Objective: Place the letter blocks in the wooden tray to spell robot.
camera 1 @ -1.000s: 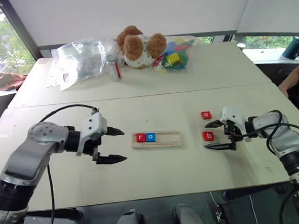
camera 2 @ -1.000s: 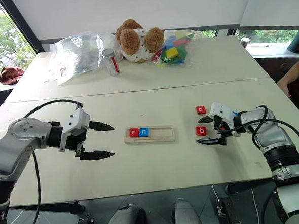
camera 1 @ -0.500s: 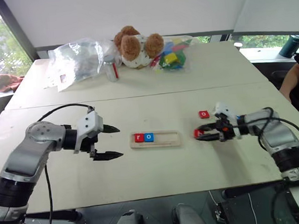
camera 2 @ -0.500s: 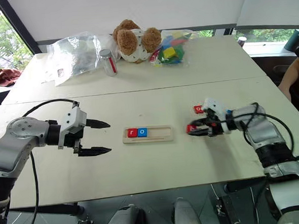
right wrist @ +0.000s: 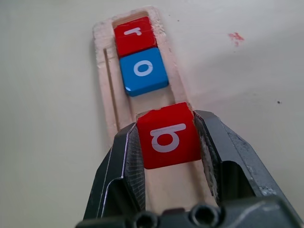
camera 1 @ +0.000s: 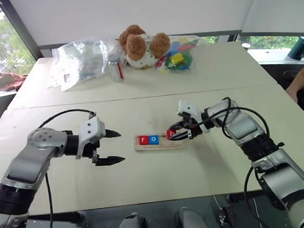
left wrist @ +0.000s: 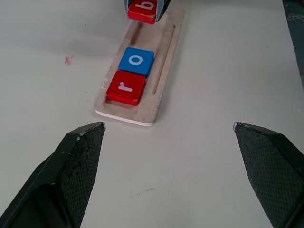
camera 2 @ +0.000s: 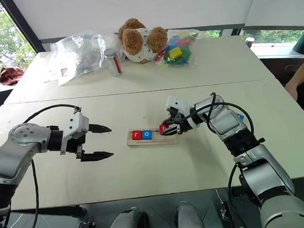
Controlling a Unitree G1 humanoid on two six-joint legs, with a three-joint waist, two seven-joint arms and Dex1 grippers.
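Red "b" block [right wrist: 167, 134] was clamped between the right gripper's [camera 1: 175, 135] two fingers, hanging over the wooden tray [camera 1: 177, 143] with a gap of bare groove between it and the blue "o" [left wrist: 136, 61]. Tray's long axis ran left-right across the table; red "r" [left wrist: 126, 87] sat at the tray's left end, the "o" touching it on the right, everything right of that looked empty. So the open slot lay just left of the held block, along the tray's own axis, and the right wrist view had the gripper looking straight down that axis, block faces squared to the groove walls. My read: the next move was a short slide left plus a drop so "b" butted against "o". Whether the block's underside was already touching the groove or hovering, I couldn't tell. Left gripper [camera 1: 111, 146] hung with jaws spread wide and nothing in them, off the tray's left end and clear of it, pointing right toward the "r". Right arm was plainly the one on the job. Two of five letters seated, third in hand. Risk as I judged it: nudging "o" sideways if the block came in tilted.
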